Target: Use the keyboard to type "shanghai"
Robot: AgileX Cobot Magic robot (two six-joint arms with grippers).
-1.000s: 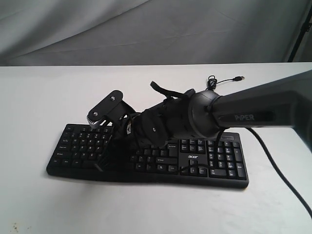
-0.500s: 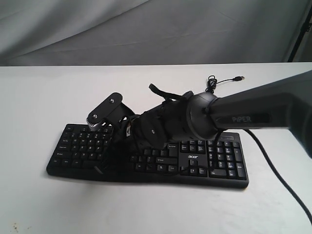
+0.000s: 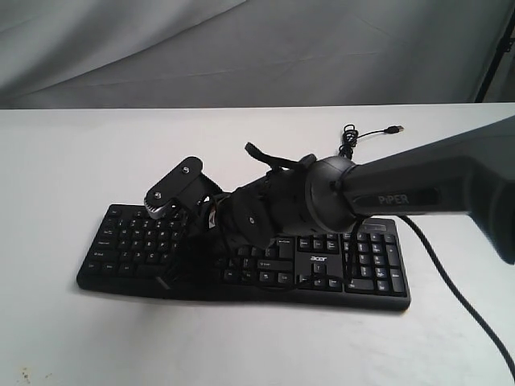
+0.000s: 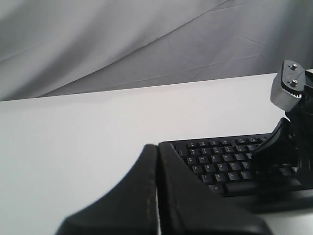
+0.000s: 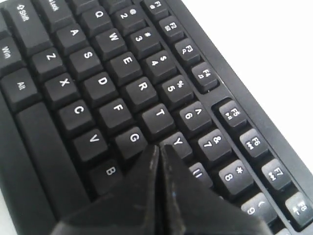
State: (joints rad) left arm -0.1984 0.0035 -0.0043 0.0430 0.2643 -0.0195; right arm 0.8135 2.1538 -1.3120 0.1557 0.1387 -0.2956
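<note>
The black keyboard (image 3: pixel 370 259) lies across the white table, its acer logo facing the front edge. My right arm reaches across it to the left half. The right gripper (image 3: pixel 183 249) is shut and empty. In the right wrist view the right gripper (image 5: pixel 159 147) has its tips pressed together just above the keys (image 5: pixel 98 83), between G and Y, hiding the H key. My left gripper (image 4: pixel 157 147) is shut on nothing and hangs off the keyboard's (image 4: pixel 220 161) left end, over bare table. It does not show in the exterior view.
The keyboard's thin cable with its USB plug (image 3: pixel 358 135) lies coiled behind the keyboard. The right arm's black cable (image 3: pixel 455 277) trails over the table at the right. A grey cloth backdrop (image 3: pixel 241 48) hangs behind the table.
My right arm has barely moved over the keyboard's left half. The keyboard has stayed in place.
</note>
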